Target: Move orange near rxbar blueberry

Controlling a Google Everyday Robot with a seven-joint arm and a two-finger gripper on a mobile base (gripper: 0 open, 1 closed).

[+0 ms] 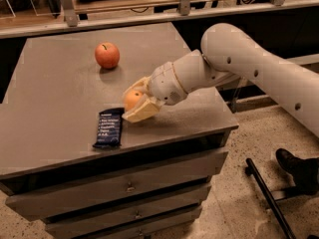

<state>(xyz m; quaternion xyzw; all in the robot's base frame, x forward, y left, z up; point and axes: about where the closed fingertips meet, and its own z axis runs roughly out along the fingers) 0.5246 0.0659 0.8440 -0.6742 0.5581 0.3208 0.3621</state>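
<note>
The orange (131, 99) is small and round and sits between the cream fingers of my gripper (135, 101), low over the grey tabletop. The gripper is opening around it, one finger (141, 111) below and in front, the other behind. The rxbar blueberry (109, 127), a flat dark navy wrapper with white text, lies on the table just left of and in front of the gripper, a small gap away. My white arm reaches in from the right.
A larger red-orange apple (107, 55) with a stem stands at the back of the grey cabinet top (50, 98). The cabinet has drawers below. A rail and shelf run behind. A black pole (266, 195) and a shoe (299, 169) are on the floor at right.
</note>
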